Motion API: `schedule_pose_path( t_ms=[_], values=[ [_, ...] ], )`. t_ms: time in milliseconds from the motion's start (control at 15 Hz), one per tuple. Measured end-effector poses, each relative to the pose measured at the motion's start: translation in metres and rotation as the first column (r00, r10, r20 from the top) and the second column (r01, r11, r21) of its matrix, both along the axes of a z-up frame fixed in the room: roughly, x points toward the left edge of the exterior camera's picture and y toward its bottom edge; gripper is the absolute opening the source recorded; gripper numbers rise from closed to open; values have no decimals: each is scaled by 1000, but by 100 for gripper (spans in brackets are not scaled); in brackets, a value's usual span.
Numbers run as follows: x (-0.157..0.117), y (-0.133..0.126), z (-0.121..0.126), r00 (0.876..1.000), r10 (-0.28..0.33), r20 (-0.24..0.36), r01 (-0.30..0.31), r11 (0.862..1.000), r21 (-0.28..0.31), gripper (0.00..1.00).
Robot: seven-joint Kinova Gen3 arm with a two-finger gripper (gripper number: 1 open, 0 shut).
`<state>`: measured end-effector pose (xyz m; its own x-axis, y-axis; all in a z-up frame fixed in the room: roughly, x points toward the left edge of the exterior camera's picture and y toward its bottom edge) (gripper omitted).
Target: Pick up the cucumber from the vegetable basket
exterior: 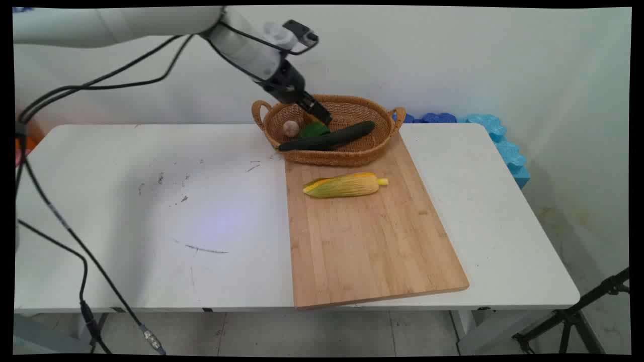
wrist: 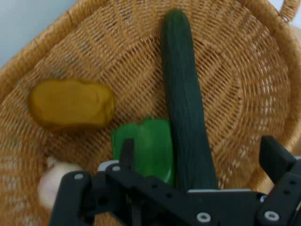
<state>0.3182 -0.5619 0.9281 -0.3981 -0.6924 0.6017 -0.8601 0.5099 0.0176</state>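
- You have the gripper [exterior: 322, 118] reaching down into the wicker basket [exterior: 375, 146], upper centre of the main view, with the arm slanting in from the upper left.
- In the hand view the gripper [wrist: 202, 157] has its jaws spread wide and holds nothing: one finger [wrist: 127, 153] shows at lower centre-left, the other [wrist: 275, 157] at lower right.
- The dark green cucumber [wrist: 186, 108] runs from the top centre of the hand view down between the two fingers; in the main view the cucumber [exterior: 329, 138] lies slantwise across the basket, its left end resting on the near rim.
- A green pepper [wrist: 148, 146] lies right beside the cucumber on its left in the hand view, just behind the left finger; you cannot tell whether the finger touches it. In the main view the pepper [exterior: 313, 129] sits just under the fingertips.
- A yellow-brown potato [wrist: 70, 103] lies at centre-left of the hand view, apart from the fingers.
- A pale garlic bulb [wrist: 51, 181] shows at lower left of the hand view; in the main view the garlic [exterior: 291, 127] sits left of the pepper.
- The basket stands on the far end of a wooden cutting board [exterior: 372, 241] at centre right.
- A corn cob [exterior: 344, 185] in its husk lies on the board just below the basket.
- The board rests on the white table [exterior: 151, 211]; blue foam [exterior: 503, 143] lies behind its right edge.
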Motion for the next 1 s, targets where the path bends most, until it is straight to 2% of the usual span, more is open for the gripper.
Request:
schedule_pose_path(
  t_ms=[600,1000],
  values=[
    [-45,-54,-41,999,0,35,0,1000,2,100],
    [-58,-73,-67,998,-7,55,6,1000,18,100]
  ],
)
